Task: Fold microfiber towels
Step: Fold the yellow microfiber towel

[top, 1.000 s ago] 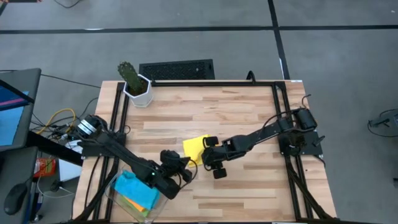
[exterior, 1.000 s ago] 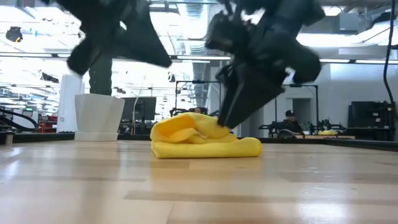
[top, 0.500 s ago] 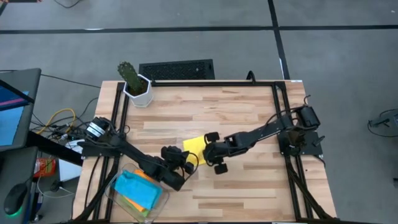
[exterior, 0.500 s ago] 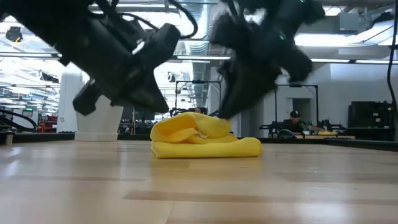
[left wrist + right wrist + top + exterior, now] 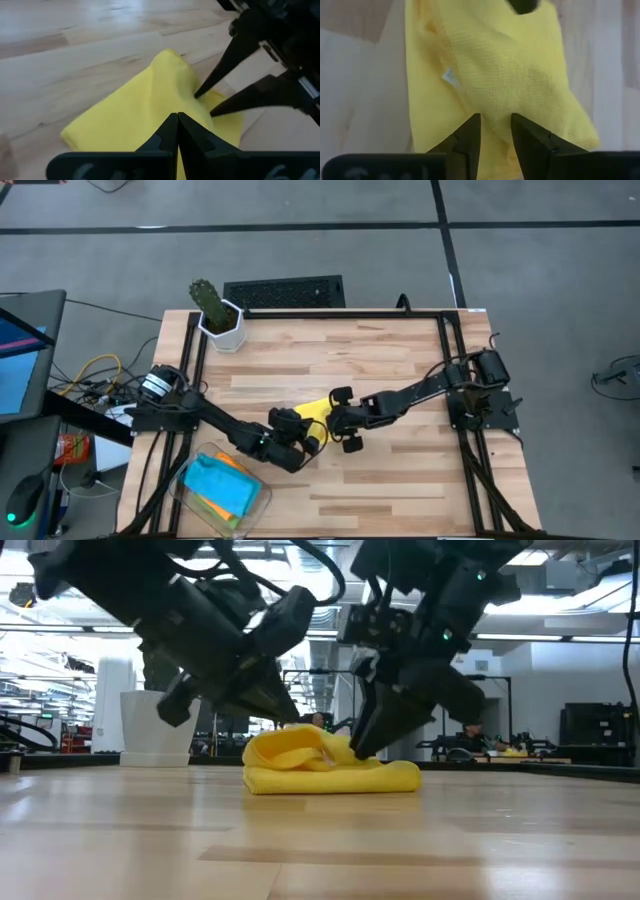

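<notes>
Now both arms have closed in on the yellow towel mid-tabletop: left tool, pressed together, arrives at its seven o'clock; right tool, narrowing yet still spread, straddles its three-o'clock edge, suggesting another fold.

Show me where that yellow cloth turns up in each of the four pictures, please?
High view: the yellow towel lies mid-table, between both arms' tips.
Low view: yellow towel, rumpled, centre, on the wooden table.
Left wrist view: it fills the middle, ahead of the shut left tool.
Right wrist view: it fills most of the picture, above the right tool.
Shared landmark: the wooden table.
</notes>
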